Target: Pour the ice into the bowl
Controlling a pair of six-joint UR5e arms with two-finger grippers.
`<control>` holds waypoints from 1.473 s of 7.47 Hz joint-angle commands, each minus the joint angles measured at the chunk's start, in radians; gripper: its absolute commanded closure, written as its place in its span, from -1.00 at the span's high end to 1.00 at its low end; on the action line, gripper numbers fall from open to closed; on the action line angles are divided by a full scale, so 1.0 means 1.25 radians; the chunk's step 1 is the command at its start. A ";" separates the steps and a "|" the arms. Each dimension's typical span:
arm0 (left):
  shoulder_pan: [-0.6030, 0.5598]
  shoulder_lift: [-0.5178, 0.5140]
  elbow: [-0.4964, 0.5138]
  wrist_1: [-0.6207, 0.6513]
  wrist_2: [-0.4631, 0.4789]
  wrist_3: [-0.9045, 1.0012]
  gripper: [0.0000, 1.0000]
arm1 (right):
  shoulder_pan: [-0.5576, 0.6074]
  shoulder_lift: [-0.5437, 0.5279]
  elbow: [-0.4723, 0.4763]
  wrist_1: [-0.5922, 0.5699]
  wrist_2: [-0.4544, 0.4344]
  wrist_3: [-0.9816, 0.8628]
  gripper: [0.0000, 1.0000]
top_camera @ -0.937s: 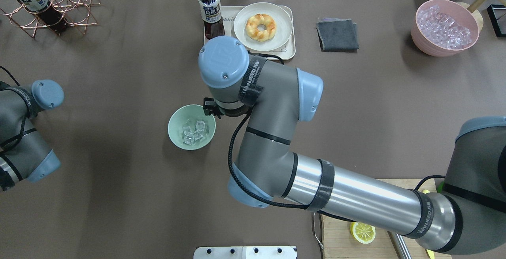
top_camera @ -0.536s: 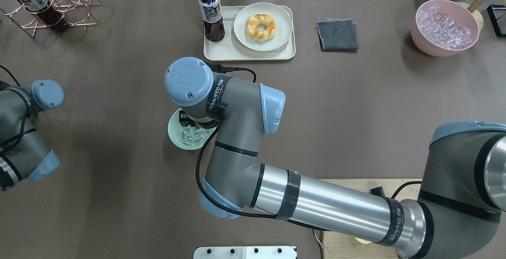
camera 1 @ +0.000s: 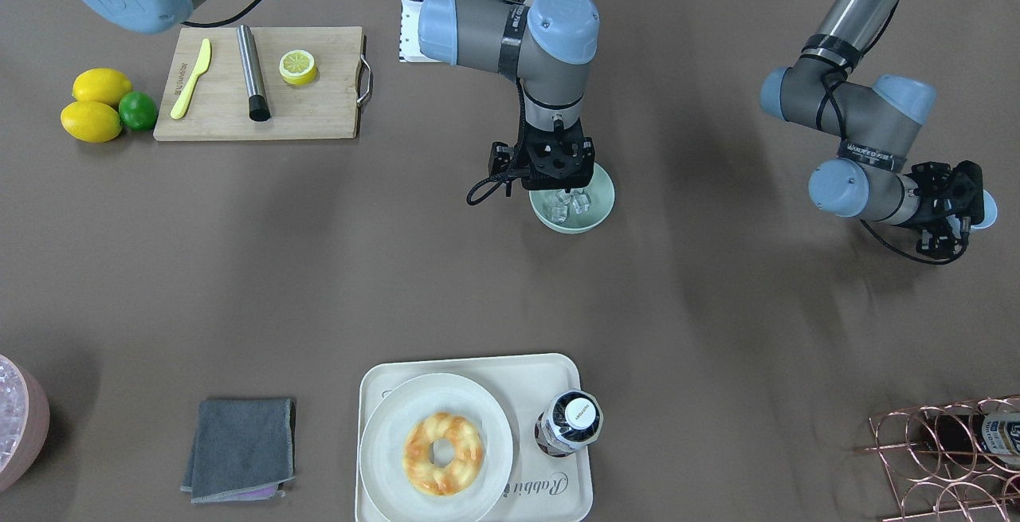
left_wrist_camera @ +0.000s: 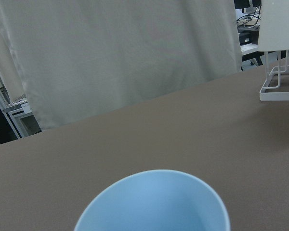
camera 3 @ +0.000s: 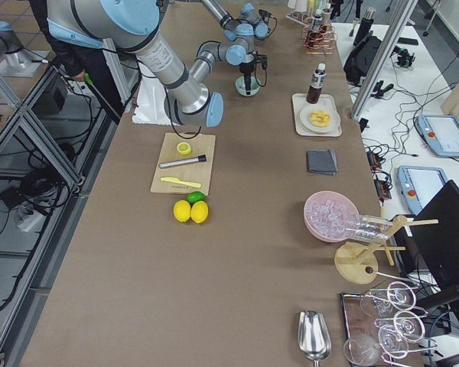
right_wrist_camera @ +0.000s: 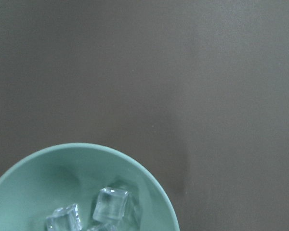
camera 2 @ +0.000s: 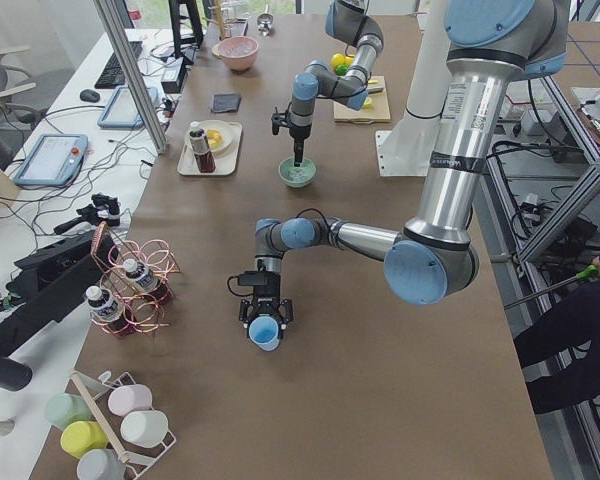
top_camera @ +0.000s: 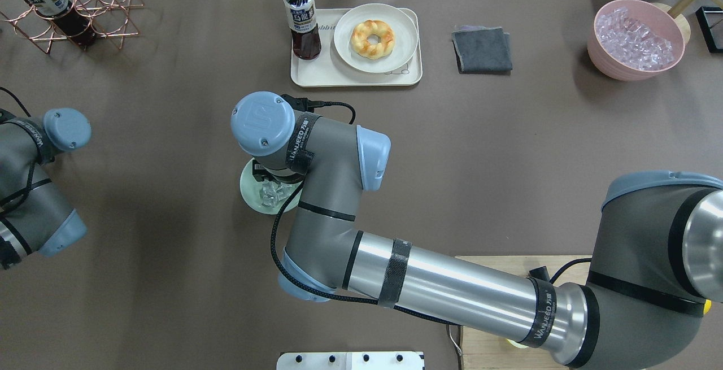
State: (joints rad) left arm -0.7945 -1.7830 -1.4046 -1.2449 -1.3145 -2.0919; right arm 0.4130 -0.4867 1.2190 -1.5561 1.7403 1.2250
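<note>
bowl half hidden under right wrist, right claw fingertips unseen; blue cup cut by bottom edge

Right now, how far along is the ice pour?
Done: ice lies in the bowl. In hand: nothing; the left gripper is open around a blue cup, letting it go away from the bowl, no ice showing in it; the right gripper hangs over the bowl, jaws hidden. Remaining: nothing of the pour, as far as I can see; probably grasping the bowl with the right gripper.

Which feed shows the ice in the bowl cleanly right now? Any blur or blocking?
Right wrist view: sharp, evenly lit, but the bowl is cropped, only some ice showing. Overhead: the right arm hides most of it. Front-facing: ice visible but small.
</note>
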 commanded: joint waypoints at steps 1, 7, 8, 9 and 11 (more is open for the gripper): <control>-0.026 0.004 -0.070 0.007 0.000 0.049 0.94 | 0.011 0.002 -0.023 0.016 -0.001 -0.007 0.61; -0.140 0.008 -0.270 0.045 -0.003 0.283 0.94 | 0.000 0.003 -0.022 0.030 -0.002 0.002 -1.00; -0.167 0.008 -0.290 0.044 -0.005 0.343 0.94 | 0.006 0.004 -0.019 0.025 0.001 -0.006 -1.00; -0.190 0.014 -0.300 0.041 -0.010 0.392 0.94 | 0.014 0.004 -0.019 0.023 0.004 -0.008 -1.00; -0.244 0.027 -0.333 0.024 -0.033 0.503 0.94 | 0.077 0.004 0.000 0.015 0.070 -0.051 -1.00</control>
State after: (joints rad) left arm -1.0352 -1.7599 -1.7857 -1.1970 -1.3272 -1.5889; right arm 0.4443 -0.4820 1.2001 -1.5293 1.7543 1.2029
